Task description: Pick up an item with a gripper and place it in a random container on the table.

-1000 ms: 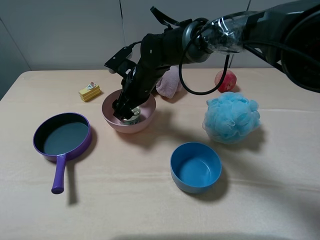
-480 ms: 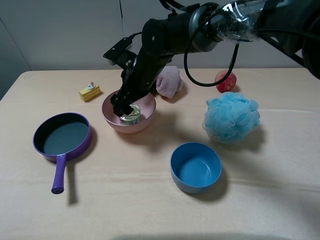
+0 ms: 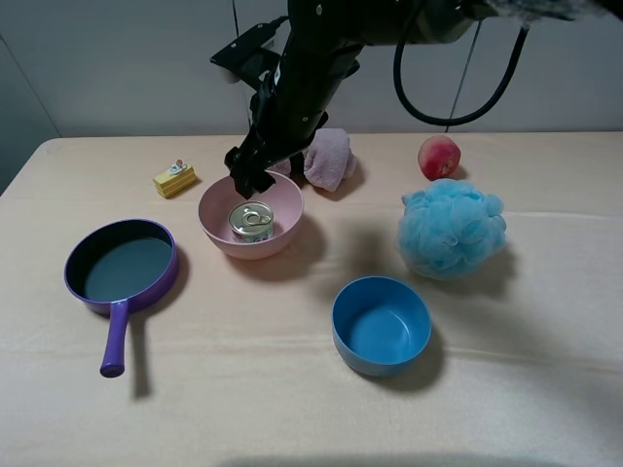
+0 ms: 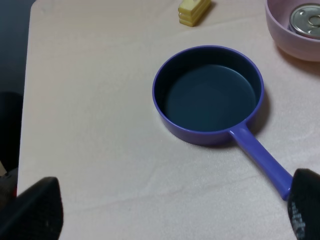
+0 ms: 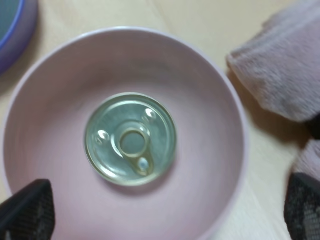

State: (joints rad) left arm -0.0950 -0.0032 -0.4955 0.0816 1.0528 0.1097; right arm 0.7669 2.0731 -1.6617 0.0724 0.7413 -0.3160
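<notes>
The table (image 3: pixel 292 389) carried the pale-pink bowl (image 3: pixel 216 233) left of centre, with the purple pan (image 3: pixel 122 268) beside it on the left and the blue bowl (image 3: pixel 381 326) nearer the front right. The right arm reached across from the right, and its gripper (image 3: pixel 249 175) hung above the far rim of the pink bowl, clear of it. The tin can (image 3: pixel 251 222) stood upright on the bowl's floor, lid up, its axis vertical; it lay directly below and slightly forward of the gripper, touching neither jaw. In the right wrist view the two fingertips (image 5: pixel 27 210) sat at opposite edges with the whole bowl between them, so the jaws were spread wide and held nothing. The left gripper (image 4: pixel 170 212) was likewise spread apart off to the side, well clear of the can. Judged from this layout, placement appeared complete and only a clear withdrawal upward remained
</notes>
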